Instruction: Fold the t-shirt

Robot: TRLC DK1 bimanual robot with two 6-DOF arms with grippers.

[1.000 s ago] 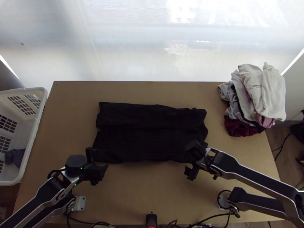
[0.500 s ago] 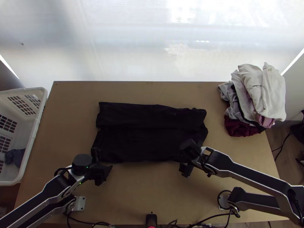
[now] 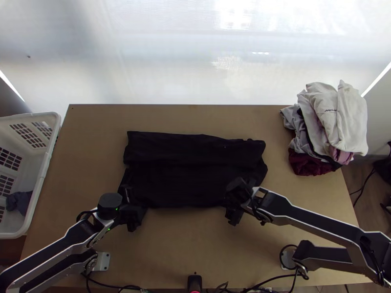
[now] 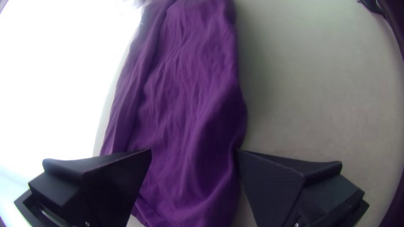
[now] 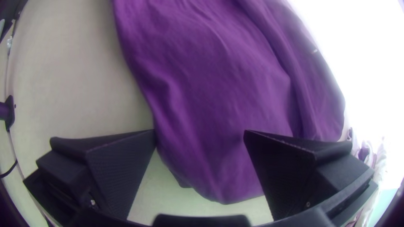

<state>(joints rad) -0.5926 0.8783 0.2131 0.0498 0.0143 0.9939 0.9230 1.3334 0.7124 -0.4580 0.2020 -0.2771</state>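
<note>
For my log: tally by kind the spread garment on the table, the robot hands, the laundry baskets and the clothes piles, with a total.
Garment on the table (the t-shirt): 1
Robot hands (left hand, right hand): 2
Laundry basket: 1
Clothes pile: 1
Total: 5

The left end effector (image 3: 137,205) has moved in toward the middle and up a bit, closer to the black shirt (image 3: 190,180). The right end effector (image 3: 228,204) has slid toward the middle too, perhaps a little lower, though dark on dark is hard to see.
</note>
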